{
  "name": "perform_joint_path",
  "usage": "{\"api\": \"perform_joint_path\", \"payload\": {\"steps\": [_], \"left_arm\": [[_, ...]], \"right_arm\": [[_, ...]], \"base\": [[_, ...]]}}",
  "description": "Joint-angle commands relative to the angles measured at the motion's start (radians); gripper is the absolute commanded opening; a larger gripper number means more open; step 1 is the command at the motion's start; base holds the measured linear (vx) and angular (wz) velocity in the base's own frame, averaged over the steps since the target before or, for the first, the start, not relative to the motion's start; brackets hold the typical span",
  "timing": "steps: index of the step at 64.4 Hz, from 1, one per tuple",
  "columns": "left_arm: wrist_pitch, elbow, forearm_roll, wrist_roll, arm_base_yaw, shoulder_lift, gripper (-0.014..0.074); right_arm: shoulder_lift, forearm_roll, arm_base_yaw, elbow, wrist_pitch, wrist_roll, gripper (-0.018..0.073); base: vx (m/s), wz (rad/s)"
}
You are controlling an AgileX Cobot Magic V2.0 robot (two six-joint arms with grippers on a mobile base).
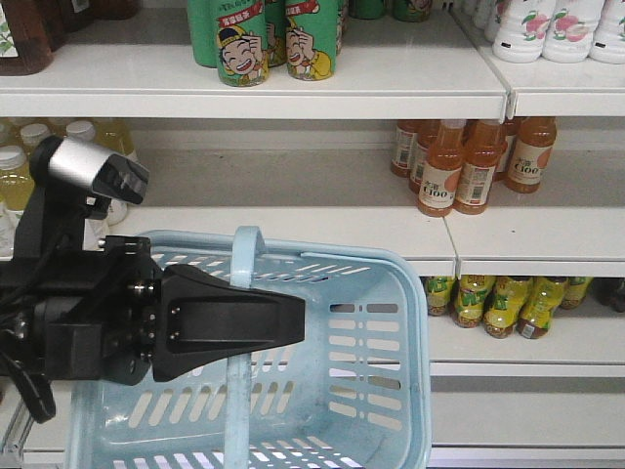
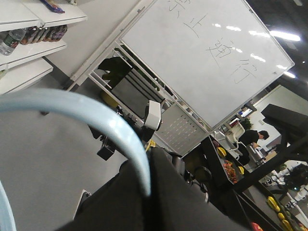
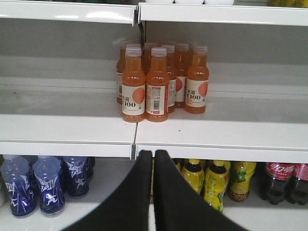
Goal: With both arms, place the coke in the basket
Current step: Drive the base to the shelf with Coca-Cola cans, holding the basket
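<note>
Coke: on the lower shelf, at 4 o'clock in the right wrist view. Basket (image 1: pixel 386 337) light blue, at 6 o'clock in the front view, hanging in front of the shelves, tilted, nothing visible inside. Basket handle (image 1: pixel 246 256) stands upright and passes through the left gripper (image 1: pixel 293 327), which comes in from 9 o'clock with its jaws pinched on the handle; silver-grey camera (image 1: pixel 83 164) on top of it at 10 o'clock. The left wrist view shows the handle arcing into the black fingers, with a whiteboard (image 2: pixel 207 53) at 1 o'clock. Right gripper (image 3: pixel 154 153) has fingers pressed together, holding nothing, and points at the shelf edge (image 3: pixel 134 142). Orange drink bottles (image 3: pixel 154 82) at 12 o'clock from it, yellow bottles (image 3: pixel 211 183) at 4, dark cola bottles (image 3: pixel 276 180) further out at 4, blue bottles (image 3: pixel 33 185) at 8.
</note>
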Motion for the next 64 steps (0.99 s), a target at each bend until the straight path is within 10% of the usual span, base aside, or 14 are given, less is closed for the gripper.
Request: {"api": "perform_joint_path", "payload": {"steps": [1, 64], "left_arm": [[-0.166, -0.034, -0.087, 0.005, -0.003, -0.025, -0.0007], [-0.166, -0.034, -0.083, 0.005, -0.003, -0.025, -0.0007]], "right_arm": [[-0.018, -0.013, -0.001, 0.011, -0.074, -0.007, -0.0004], [-0.018, -0.013, -0.001, 0.011, -0.074, -0.007, -0.0004]], "base": [[0.0, -0.01], [-0.06, -0.31]]}}
